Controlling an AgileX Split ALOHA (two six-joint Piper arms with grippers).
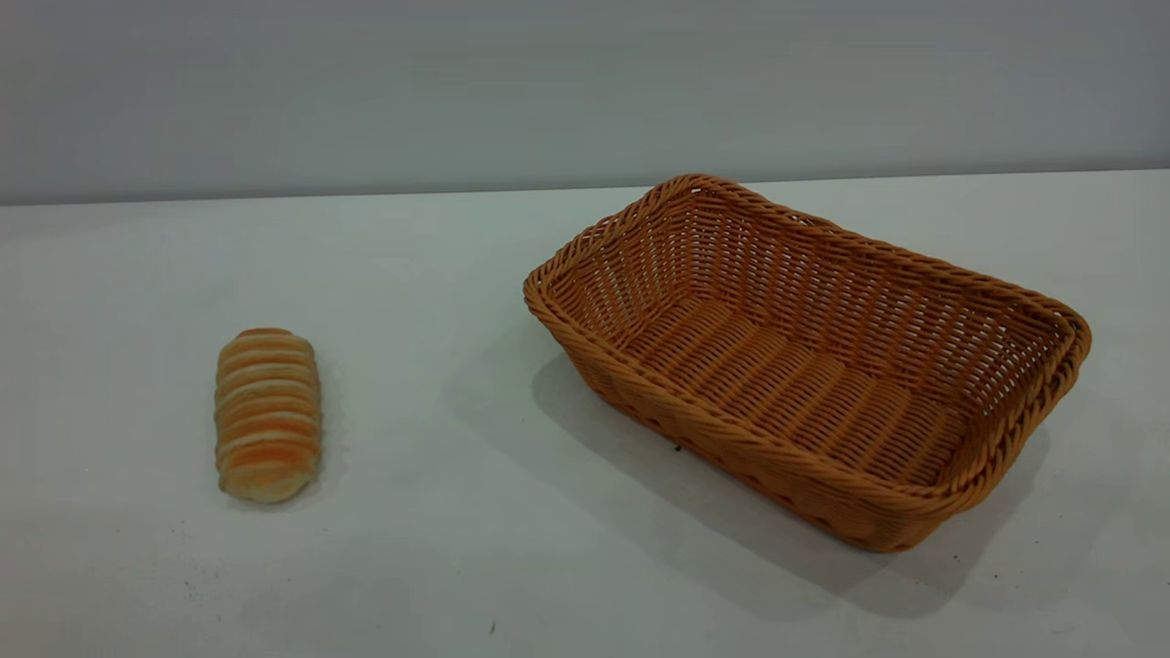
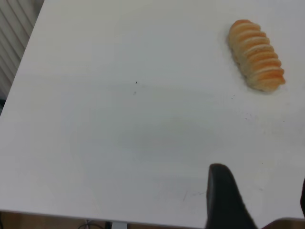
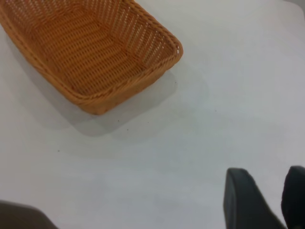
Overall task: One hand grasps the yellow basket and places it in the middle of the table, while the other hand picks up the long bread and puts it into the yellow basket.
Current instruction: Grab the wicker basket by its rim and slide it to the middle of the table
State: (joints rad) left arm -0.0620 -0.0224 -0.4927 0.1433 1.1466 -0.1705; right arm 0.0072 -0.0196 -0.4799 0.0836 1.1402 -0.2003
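The long bread (image 1: pixel 268 416), ribbed in orange-brown and cream, lies on the white table (image 1: pixel 475 548) at the left. It also shows in the left wrist view (image 2: pixel 256 55). The yellow basket (image 1: pixel 731 431), a large empty wicker tray, sits right of centre, turned at an angle; the right wrist view shows it too (image 3: pixel 81 52). Neither gripper appears in the exterior view. My left gripper (image 2: pixel 259 179) is open and empty over bare table, well short of the bread. My right gripper (image 3: pixel 267 174) is open with a narrower gap, empty, and apart from the basket.
A grey wall runs behind the table's far edge. The table's near edge shows in the left wrist view (image 2: pixel 95 217), and a ribbed white panel (image 2: pixel 12 43) stands beyond its side edge. A few tiny dark specks (image 1: pixel 677 448) dot the tabletop.
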